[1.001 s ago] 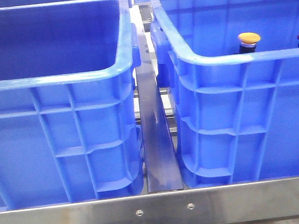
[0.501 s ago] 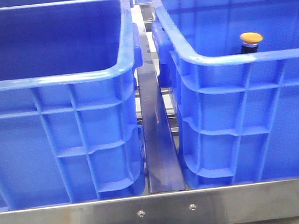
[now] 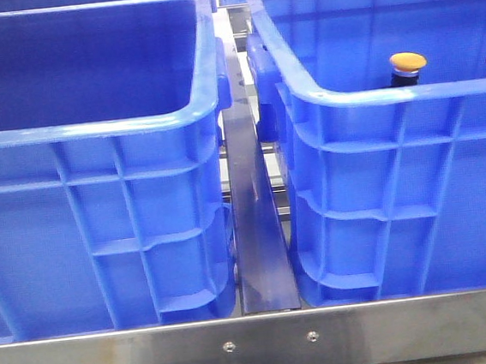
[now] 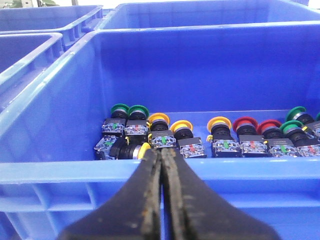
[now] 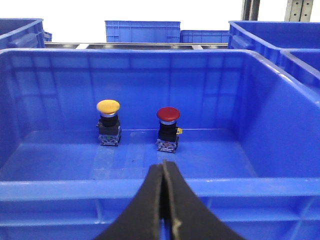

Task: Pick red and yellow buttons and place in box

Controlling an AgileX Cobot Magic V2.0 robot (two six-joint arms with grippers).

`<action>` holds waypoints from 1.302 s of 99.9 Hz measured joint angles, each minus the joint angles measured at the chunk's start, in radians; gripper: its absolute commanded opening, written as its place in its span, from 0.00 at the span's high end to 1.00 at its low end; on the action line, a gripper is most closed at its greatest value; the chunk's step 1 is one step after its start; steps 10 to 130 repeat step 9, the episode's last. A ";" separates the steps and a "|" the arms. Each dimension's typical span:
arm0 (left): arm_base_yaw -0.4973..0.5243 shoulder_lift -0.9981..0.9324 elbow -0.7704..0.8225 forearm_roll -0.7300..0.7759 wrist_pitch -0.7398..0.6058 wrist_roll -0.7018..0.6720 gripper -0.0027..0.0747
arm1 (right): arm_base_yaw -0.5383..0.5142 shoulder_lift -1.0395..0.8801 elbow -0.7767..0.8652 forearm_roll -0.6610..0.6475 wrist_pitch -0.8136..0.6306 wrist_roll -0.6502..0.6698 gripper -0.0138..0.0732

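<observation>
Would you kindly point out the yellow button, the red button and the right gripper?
yellow button [image 5: 108,106], right wrist view, on its domed cap.
red button [image 5: 168,114], right wrist view, on its cap.
right gripper [image 5: 163,165], right wrist view, between the shut fingertips.

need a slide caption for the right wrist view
Shut right gripper faces a blue crate holding upright yellow and red buttons.

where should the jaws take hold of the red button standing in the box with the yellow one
Judging by its pose, come from straight above. The red button stands upright on the box floor, apart from the yellow button, so both sides are free. Close on the dark body just under the domed cap, whose overhang should resist slipping.
</observation>
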 measured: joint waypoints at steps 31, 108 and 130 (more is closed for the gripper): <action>0.000 0.000 0.000 0.000 0.000 0.000 0.99 | 0.000 0.000 0.000 -0.002 0.000 0.000 0.96; 0.000 0.000 0.000 0.000 0.000 0.000 0.99 | 0.000 0.000 0.000 -0.002 0.000 0.000 0.96; 0.000 0.000 0.000 0.000 0.000 0.000 0.99 | 0.000 0.000 0.000 -0.002 0.000 0.000 0.96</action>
